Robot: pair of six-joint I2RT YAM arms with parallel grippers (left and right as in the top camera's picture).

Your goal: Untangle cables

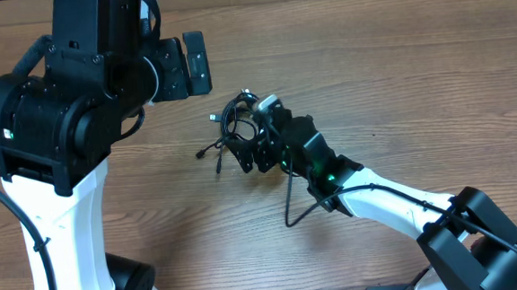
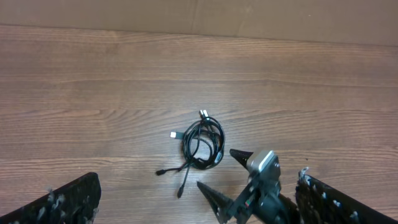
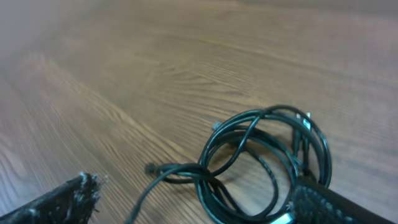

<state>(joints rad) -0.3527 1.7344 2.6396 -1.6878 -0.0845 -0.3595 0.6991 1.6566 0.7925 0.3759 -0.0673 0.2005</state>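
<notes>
The cables [image 1: 233,121] are thin black cords wound into one tangled coil mid-table. Loose plug ends trail to its left and one tip is silver. The coil also shows in the left wrist view [image 2: 203,142] and fills the right wrist view [image 3: 267,158]. My right gripper [image 1: 247,138] is open and low at the coil's right edge. One of its fingers lies over the coil's rim in its own view [image 3: 193,185], and nothing is held. It also shows in the left wrist view [image 2: 215,168]. My left gripper [image 1: 184,66] is wide open and empty [image 2: 198,180], high above the table, back-left of the coil.
The wooden table [image 1: 397,55] extends all round the coil. The left arm's large black and white body [image 1: 51,131] stands at the left. The right arm [image 1: 397,204] reaches in from the lower right, with its own thicker wire [image 1: 294,206] looping beneath it.
</notes>
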